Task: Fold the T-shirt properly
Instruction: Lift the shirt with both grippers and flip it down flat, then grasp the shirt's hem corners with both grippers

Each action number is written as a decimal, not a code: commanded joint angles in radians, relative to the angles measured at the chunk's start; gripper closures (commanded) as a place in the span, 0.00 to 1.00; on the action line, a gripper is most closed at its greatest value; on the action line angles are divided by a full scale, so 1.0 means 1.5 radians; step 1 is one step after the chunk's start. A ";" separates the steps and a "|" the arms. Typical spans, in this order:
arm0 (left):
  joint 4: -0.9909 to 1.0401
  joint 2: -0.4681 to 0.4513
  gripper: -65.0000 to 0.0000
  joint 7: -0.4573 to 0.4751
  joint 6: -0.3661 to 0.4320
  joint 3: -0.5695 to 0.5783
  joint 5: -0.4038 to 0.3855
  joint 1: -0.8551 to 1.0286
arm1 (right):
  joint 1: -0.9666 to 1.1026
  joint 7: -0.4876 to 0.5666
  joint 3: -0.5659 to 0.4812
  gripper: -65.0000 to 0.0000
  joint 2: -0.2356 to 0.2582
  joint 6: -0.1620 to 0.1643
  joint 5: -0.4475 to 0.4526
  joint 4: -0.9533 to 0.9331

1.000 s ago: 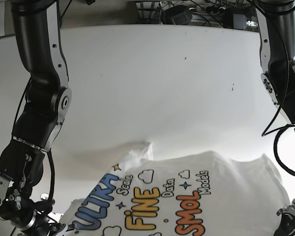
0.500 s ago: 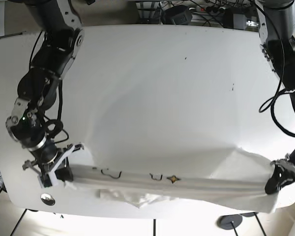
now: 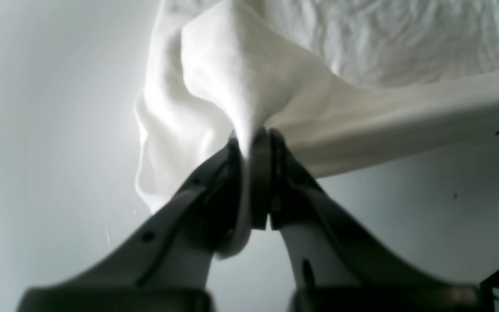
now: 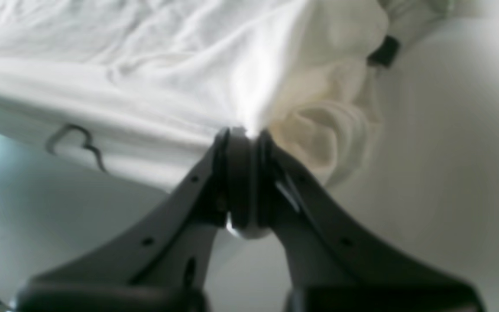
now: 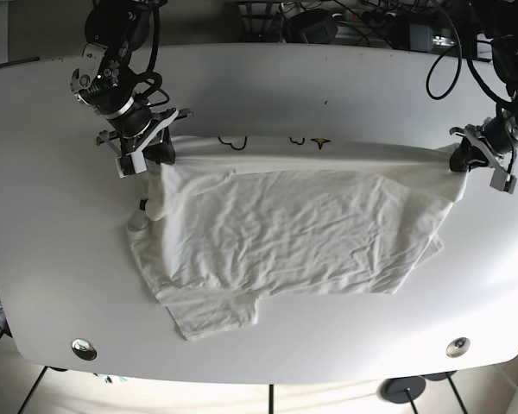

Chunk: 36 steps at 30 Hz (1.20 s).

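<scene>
The white T-shirt (image 5: 285,228) lies on the white table (image 5: 328,86) with its plain reverse up, wrinkled. Its far edge is pulled taut between both grippers, and small bits of print show along that edge (image 5: 315,141). My right gripper (image 5: 160,151), on the left of the base view, is shut on one corner of the cloth (image 4: 275,86). My left gripper (image 5: 462,159), on the right, is shut on the other corner (image 3: 232,78). In each wrist view the fingers (image 3: 260,173) (image 4: 241,182) pinch a bunched fold. A sleeve (image 5: 216,319) lies toward the front.
Cables and devices (image 5: 328,26) crowd the table's back edge. Round fittings sit at the front corners (image 5: 84,348) (image 5: 457,347). The tiled floor shows below the front edge.
Both grippers have carried the shirt's edge from the table's front to its far part. The shirt, held up stretched between the grippers before, now trails flat with its plain side up.
</scene>
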<state>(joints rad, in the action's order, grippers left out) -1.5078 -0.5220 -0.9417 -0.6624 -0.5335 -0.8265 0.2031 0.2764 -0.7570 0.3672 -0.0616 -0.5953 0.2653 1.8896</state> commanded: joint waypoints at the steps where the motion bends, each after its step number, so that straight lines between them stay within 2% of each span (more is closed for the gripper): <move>1: -0.015 -0.017 1.00 0.019 -0.004 -0.016 0.007 0.018 | 0.025 0.016 0.001 0.97 0.004 0.002 0.030 0.018; 4: -0.015 -0.012 1.00 0.019 -0.004 -0.019 0.010 0.049 | 0.055 0.016 0.000 0.97 0.004 0.002 0.042 0.018; 6: -0.016 -0.012 1.00 0.019 0.000 -0.018 0.011 0.066 | 0.071 0.016 0.000 0.93 0.004 0.006 0.038 0.017; 9: -0.016 -0.013 1.00 0.017 0.001 -0.015 0.042 0.076 | 0.088 0.016 0.000 0.74 0.004 0.006 0.038 0.018; 10: -0.016 -0.010 0.94 0.017 0.001 -0.014 0.068 0.077 | 0.093 0.016 0.000 0.65 0.004 0.007 0.040 0.018; 12: -0.015 -0.008 0.72 0.016 0.001 -0.014 0.116 0.076 | 0.102 0.017 0.000 0.45 0.004 0.007 0.044 0.020; 14: -0.015 -0.006 0.51 0.016 0.002 -0.015 0.142 0.075 | 0.105 0.017 0.003 0.25 0.003 0.007 0.044 0.040; 15: -0.014 0.000 0.46 0.016 0.002 -0.017 0.147 0.074 | 0.105 0.017 0.003 0.18 0.002 0.008 0.044 0.054; 18: -0.016 0.009 0.47 0.016 0.002 -0.015 0.152 0.051 | 0.093 0.017 -0.001 0.07 0.001 0.008 0.045 0.080; 23: -0.110 0.007 0.47 0.016 -0.024 -0.018 0.110 0.031 | -0.015 0.015 0.003 0.04 0.010 0.009 0.037 0.056; 28: -0.140 0.010 0.47 0.016 -0.024 -0.019 0.110 -0.073 | -0.172 0.014 0.003 0.05 0.051 0.012 0.036 -0.089; 30: -0.140 0.010 0.47 0.016 -0.024 -0.018 0.111 -0.111 | -0.231 0.015 0.003 0.05 0.088 0.029 0.037 -0.164; 32: -0.139 0.011 0.47 0.016 0.007 -0.016 0.111 -0.154 | -0.304 0.017 0.003 0.05 0.108 0.039 0.039 -0.262; 36: -0.139 0.017 0.47 0.016 0.055 0.003 0.111 -0.195 | -0.402 0.047 0.004 0.05 0.152 0.040 0.045 -0.416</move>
<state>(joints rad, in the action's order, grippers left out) -1.7016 -0.4793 -0.9360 -0.5758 -0.5194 -0.6434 -0.0753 -0.3222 -0.6926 0.3725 0.1608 -0.5278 0.3172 1.2110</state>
